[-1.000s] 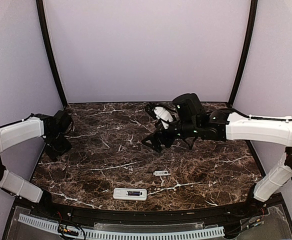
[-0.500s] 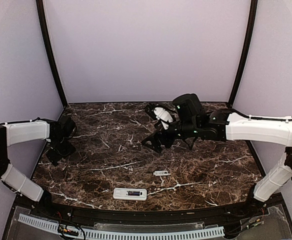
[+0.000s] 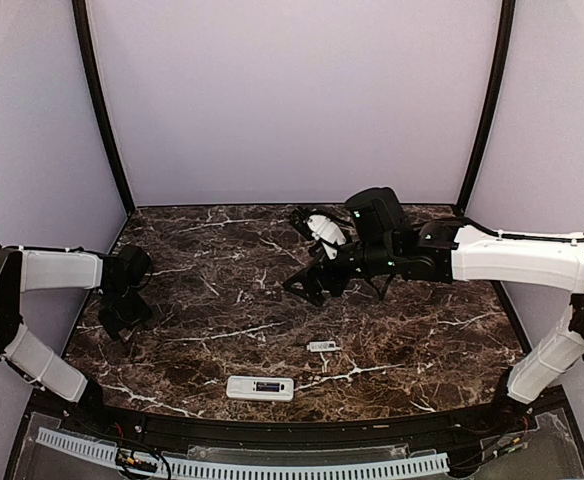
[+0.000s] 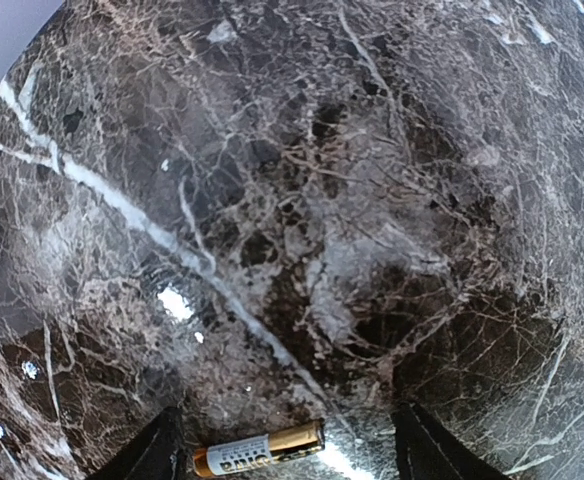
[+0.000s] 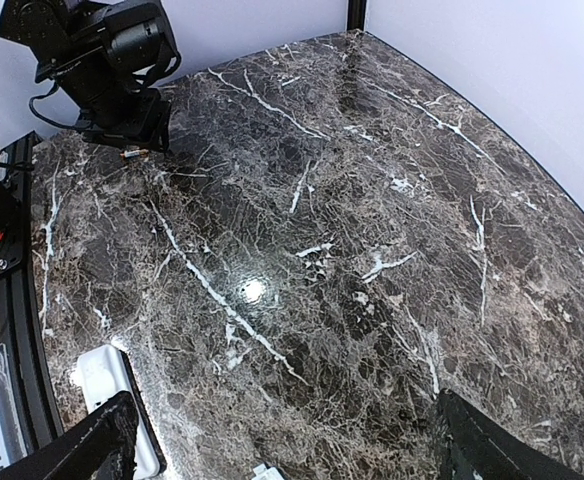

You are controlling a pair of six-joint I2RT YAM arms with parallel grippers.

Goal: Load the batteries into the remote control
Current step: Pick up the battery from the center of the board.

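Step in hand: by my reading, picking the loose battery (image 4: 257, 453) off the counter (image 3: 222, 300) with the left gripper (image 4: 287, 455).
Battery: lies flat on the marble at the counter's left side, gold and black, well apart from the remote control (image 3: 260, 387).
Left gripper: fingers apart, low over the battery, one on either side of it. The battery sits closer to one finger, and I see no contact.
Right gripper (image 3: 312, 285): jaws wide apart, empty, hovering over the middle of the counter.
Remote control: at the near edge, back up, dark recess exposed. Something bluish shows in the recess, too small to tell what.
Cover piece (image 3: 322, 346): small, white, lying just beyond the remote.
Doing it well: the battery lies almost along the line between the fingers, so closing now would pinch it end to end. Turn the wrist so the fingers close across the barrel, centre it, go down to the marble, and close gently.
Risk: a round battery could roll or skid away.
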